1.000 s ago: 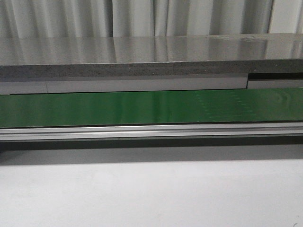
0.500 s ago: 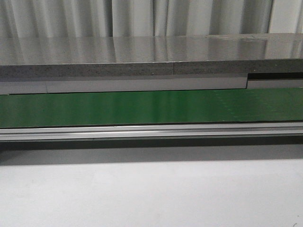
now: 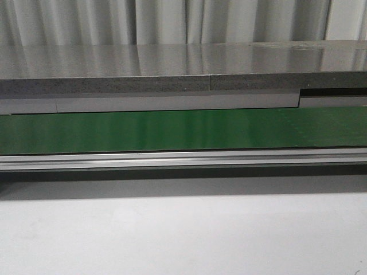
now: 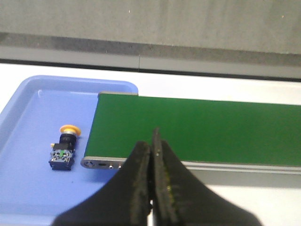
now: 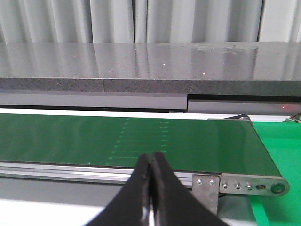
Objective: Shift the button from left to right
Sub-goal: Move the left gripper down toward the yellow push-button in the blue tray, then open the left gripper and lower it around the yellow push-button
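The button (image 4: 64,148), with a yellow round head and a dark blocky body, lies on its side in a blue tray (image 4: 28,188) beside the end of the green conveyor belt (image 4: 197,129). My left gripper (image 4: 151,141) is shut and empty, hovering over the belt's near edge, apart from the button. My right gripper (image 5: 151,157) is shut and empty above the near rail of the belt (image 5: 117,136). In the front view neither gripper nor the button shows; only the belt (image 3: 183,130) is there.
A grey stone-like ledge (image 3: 172,71) runs behind the belt, with curtains behind it. The belt's aluminium rail (image 3: 183,159) runs along the front. A bright green surface (image 5: 282,146) lies beyond the belt's end in the right wrist view.
A faint dotted mark on the belt surface has slid to the right in the front view. My left gripper has risen and turned.
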`<action>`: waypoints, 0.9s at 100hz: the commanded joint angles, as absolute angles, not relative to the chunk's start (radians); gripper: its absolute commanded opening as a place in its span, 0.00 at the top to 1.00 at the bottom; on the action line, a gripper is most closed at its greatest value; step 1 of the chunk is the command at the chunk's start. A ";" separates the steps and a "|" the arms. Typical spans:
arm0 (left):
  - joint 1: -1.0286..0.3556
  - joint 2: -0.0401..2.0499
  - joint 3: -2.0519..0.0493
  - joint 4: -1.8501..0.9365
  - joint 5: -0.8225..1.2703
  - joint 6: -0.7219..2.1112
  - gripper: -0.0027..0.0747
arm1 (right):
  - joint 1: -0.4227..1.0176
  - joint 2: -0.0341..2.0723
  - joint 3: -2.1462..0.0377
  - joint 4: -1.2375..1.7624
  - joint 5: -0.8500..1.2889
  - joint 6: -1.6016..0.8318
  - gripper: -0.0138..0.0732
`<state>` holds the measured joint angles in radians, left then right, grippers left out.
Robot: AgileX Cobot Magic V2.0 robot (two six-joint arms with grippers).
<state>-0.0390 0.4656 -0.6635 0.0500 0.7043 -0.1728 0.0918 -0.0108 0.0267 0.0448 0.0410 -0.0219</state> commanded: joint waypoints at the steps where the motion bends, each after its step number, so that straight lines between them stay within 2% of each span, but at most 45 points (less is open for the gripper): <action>1: -0.045 0.539 -0.752 0.040 0.722 -0.179 0.99 | 0.087 -0.025 0.010 0.039 -0.041 -0.022 0.92; 49: -0.045 0.705 -0.770 0.027 0.822 -0.179 0.99 | 0.087 -0.025 0.010 0.039 -0.041 -0.022 0.92; 59: -0.045 0.718 -0.770 0.027 0.836 -0.179 0.94 | 0.087 -0.025 0.010 0.039 -0.041 -0.022 0.92; 68: -0.045 0.721 -0.770 0.027 0.843 -0.179 0.76 | 0.087 -0.025 0.010 0.039 -0.041 -0.022 0.92; 83: -0.045 0.721 -0.770 0.041 0.841 -0.179 0.23 | 0.087 -0.025 0.010 0.039 -0.041 -0.022 0.92; 90: -0.045 0.721 -0.770 0.046 0.835 -0.179 0.09 | 0.087 -0.025 0.010 0.039 -0.041 -0.022 0.92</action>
